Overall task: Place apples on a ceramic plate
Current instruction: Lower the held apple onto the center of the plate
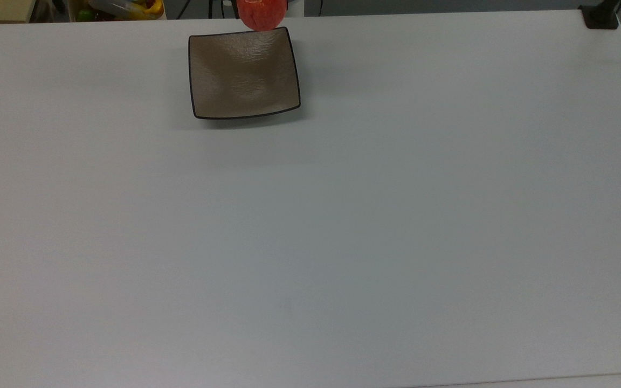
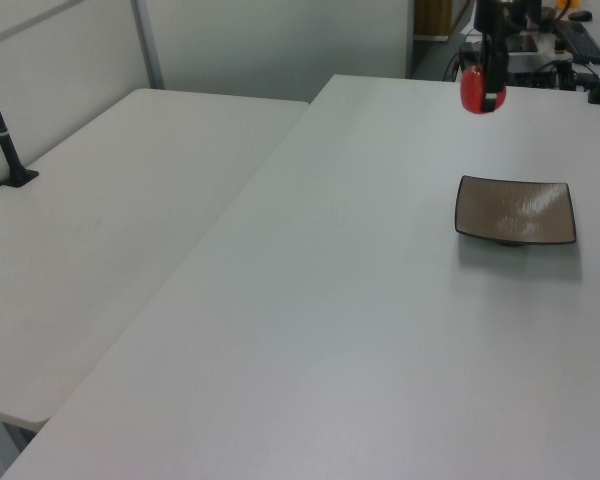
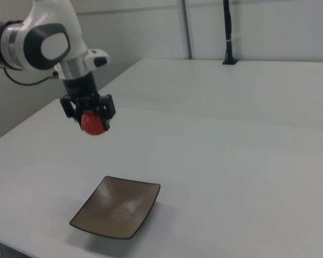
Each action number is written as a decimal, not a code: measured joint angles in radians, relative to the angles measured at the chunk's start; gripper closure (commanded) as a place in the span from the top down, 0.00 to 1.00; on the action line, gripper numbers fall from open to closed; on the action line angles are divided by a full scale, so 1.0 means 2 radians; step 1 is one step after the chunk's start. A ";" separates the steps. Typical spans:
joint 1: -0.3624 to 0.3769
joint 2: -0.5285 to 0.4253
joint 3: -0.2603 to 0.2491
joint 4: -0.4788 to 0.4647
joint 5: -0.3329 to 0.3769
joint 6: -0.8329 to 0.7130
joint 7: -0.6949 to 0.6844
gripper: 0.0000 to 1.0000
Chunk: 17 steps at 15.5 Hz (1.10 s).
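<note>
The red apple point(image 3: 93, 122) hangs in the air, held between the black fingers of my gripper point(image 3: 90, 119), which is shut on it. In the top view the apple point(image 1: 261, 14) shows at the upper edge, just past the far rim of the ceramic plate point(image 1: 243, 73). The left view has the apple point(image 2: 479, 91) high above the table, back and left of the plate point(image 2: 517, 210). In the right view the square brown plate point(image 3: 117, 206) lies bare on the table, below and to the right of the apple.
The wide white table point(image 1: 343, 215) carries the plate. A second white table point(image 2: 100, 230) adjoins it on the left view's left. A black post point(image 2: 5, 150) stands there. A bin of colourful items point(image 1: 122, 8) sits beyond the top view's upper edge.
</note>
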 measured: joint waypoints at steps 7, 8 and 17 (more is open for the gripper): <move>-0.004 -0.012 0.000 -0.082 0.004 0.000 -0.040 0.58; -0.007 -0.012 0.000 -0.093 0.004 0.001 -0.049 0.58; -0.029 -0.007 0.000 -0.226 0.003 0.168 -0.067 0.58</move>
